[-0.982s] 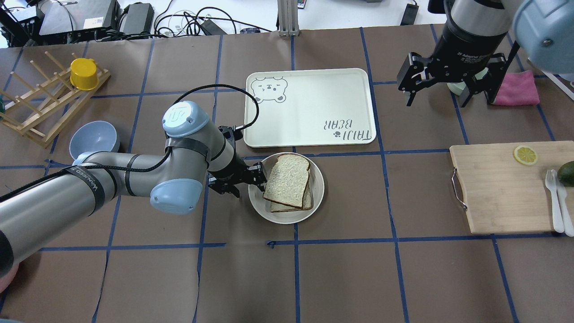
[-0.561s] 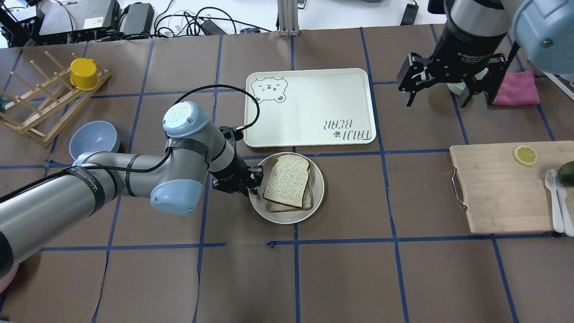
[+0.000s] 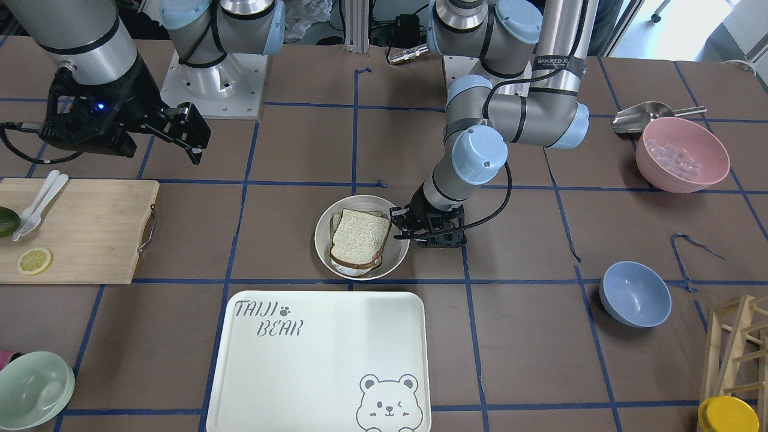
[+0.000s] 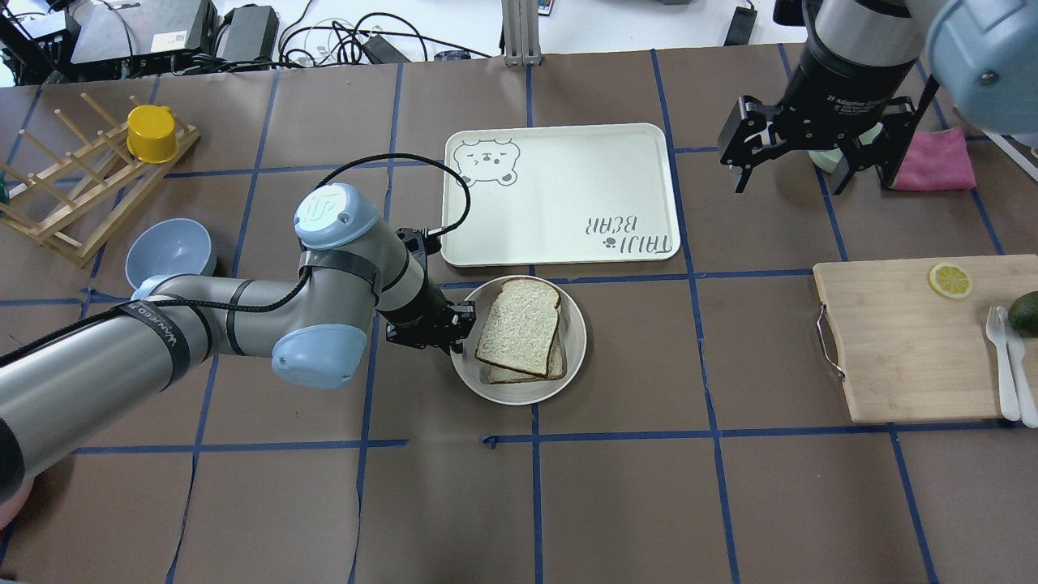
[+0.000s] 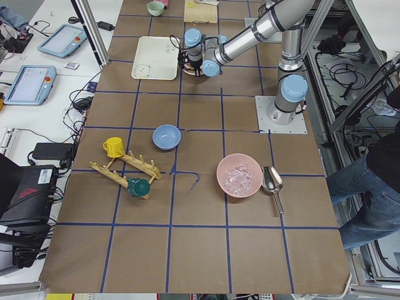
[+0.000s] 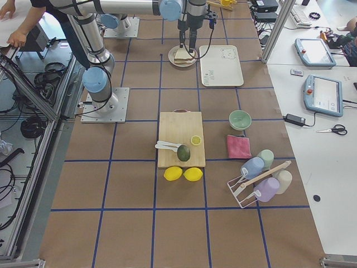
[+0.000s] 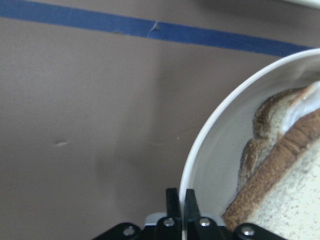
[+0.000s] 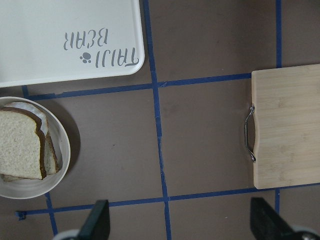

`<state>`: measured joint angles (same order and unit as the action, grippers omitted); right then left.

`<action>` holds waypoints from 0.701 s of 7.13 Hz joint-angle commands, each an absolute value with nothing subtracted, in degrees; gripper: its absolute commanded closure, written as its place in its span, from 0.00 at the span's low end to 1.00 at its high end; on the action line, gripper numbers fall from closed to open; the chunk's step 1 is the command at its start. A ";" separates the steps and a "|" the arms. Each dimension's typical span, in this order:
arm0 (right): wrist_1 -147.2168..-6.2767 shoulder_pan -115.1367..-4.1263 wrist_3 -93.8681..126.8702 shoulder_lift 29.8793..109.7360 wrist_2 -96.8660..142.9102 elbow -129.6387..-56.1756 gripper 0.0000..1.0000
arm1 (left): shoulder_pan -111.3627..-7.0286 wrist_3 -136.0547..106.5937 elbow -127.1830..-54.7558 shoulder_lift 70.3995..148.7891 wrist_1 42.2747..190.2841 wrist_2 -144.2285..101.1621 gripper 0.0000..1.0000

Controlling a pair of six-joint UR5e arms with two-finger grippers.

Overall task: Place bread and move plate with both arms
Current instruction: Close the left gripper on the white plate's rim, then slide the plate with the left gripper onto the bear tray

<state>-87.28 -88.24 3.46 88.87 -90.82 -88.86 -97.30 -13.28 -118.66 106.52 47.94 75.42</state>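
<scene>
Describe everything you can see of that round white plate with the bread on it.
The plate is round, shallow and cream-white with a raised rim; it looks like matte plastic or ceramic. It sits flat on the brown table, close to the bear tray but not touching it. The bread, speckled with a dark crust, lies in it atop a second slice. The left gripper is shut on its rim.

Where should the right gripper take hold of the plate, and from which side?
Probably the raised rim of the plate, on the side opposite the left gripper, which is shut on the rim. The right gripper could come from above, one finger inside: the bread leaves bare dish there.
</scene>
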 commanded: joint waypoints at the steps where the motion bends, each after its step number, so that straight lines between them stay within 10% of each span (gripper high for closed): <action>1: -87.36 -88.24 3.43 88.86 -90.88 -88.86 0.00 | -97.21 -13.27 -118.39 105.91 47.73 75.32 1.00; 5: -87.36 -88.24 3.43 88.86 -90.88 -88.86 0.00 | -96.77 -12.66 -115.49 103.98 48.60 74.45 1.00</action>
<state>-87.29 -88.24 3.43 88.86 -90.88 -88.86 -96.82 -12.68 -115.74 104.54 48.50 74.69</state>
